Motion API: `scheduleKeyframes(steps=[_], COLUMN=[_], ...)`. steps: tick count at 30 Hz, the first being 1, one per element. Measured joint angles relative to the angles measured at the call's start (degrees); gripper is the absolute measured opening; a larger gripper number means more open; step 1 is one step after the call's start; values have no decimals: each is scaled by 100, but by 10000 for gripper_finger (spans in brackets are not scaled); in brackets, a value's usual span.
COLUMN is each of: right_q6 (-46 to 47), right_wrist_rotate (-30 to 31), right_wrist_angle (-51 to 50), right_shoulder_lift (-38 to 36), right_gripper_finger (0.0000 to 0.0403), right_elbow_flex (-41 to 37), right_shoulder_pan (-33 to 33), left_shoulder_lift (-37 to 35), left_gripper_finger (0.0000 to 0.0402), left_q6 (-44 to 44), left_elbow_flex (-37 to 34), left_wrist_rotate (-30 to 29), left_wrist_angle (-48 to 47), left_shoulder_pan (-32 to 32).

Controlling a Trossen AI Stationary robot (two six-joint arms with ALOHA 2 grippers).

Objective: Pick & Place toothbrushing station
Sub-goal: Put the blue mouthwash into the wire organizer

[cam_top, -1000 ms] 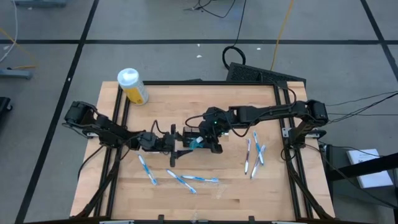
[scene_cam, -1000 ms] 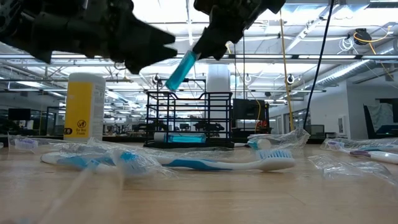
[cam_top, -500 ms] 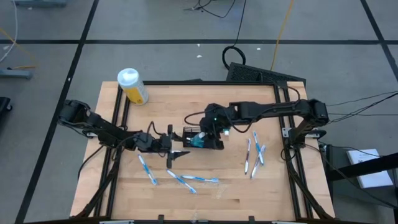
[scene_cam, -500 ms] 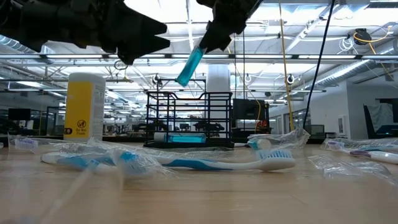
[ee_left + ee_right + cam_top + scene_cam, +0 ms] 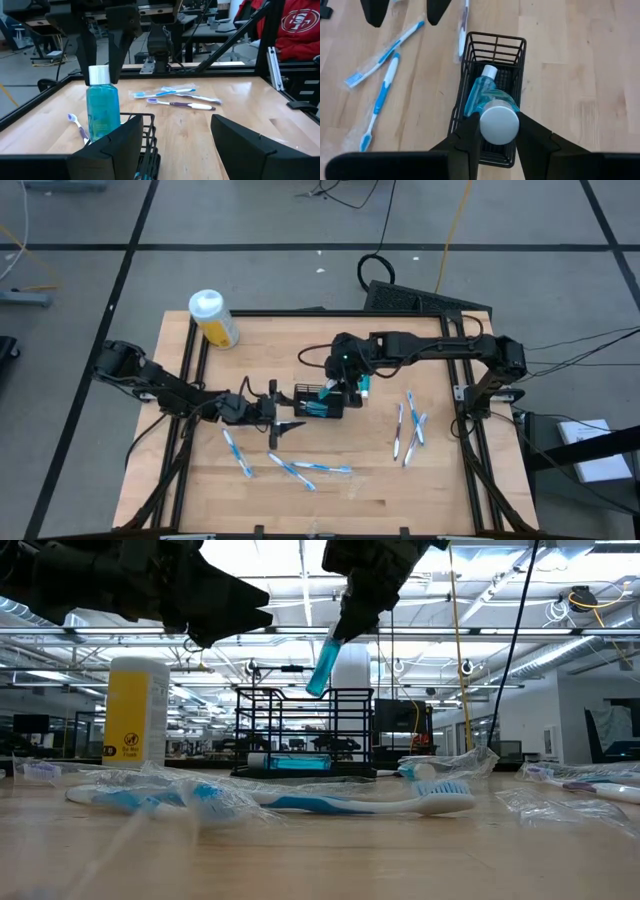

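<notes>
**Teal tube held above the wire-mesh basket**

Basket (image 5: 320, 401): small, black, wire-mesh and rectangular, standing near the middle of the wooden table (image 5: 420, 490). One teal tube with a white cap (image 5: 481, 89) already lies inside it. A second teal tube (image 5: 325, 657) hangs in the air just above the basket, tilted, cap end up, pinched between the two fingers of the right gripper (image 5: 498, 131); the jaws are closed partway on its white cap, and the tube touches neither basket nor table.

The left gripper (image 5: 283, 413) is held high just beside the basket's left end, jaws spread wide and empty; its fingertips do not touch the wire.

Three white-and-blue toothbrushes in clear wrappers lie on the table in front of the basket: one (image 5: 237, 453) to the left, two (image 5: 305, 470) crossing near each other. Further wrapped toothbrushes (image 5: 408, 428) lie together toward the table's right side, well apart from the basket.

A yellow bottle with a white cap (image 5: 213, 318) stands at the far left corner of the table.
</notes>
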Motion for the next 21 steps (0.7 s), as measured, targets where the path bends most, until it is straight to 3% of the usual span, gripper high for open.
scheduleKeyframes(steps=[9, 21], right_q6=[-61, -100], right_wrist_rotate=[-170, -322], right_wrist_angle=[-99, -84], right_shoulder_lift=[436, 442], right_gripper_finger=[89, 89], right_elbow_flex=[-2, -2], right_shoulder_pan=[-54, -60], left_shoulder_lift=[0, 2], left_gripper_finger=[241, 241], left_q6=[4, 6], left_elbow_flex=[-2, -4], left_wrist_rotate=[-24, -30], left_wrist_angle=[-6, -96], left_shoulder_pan=[0, 4])
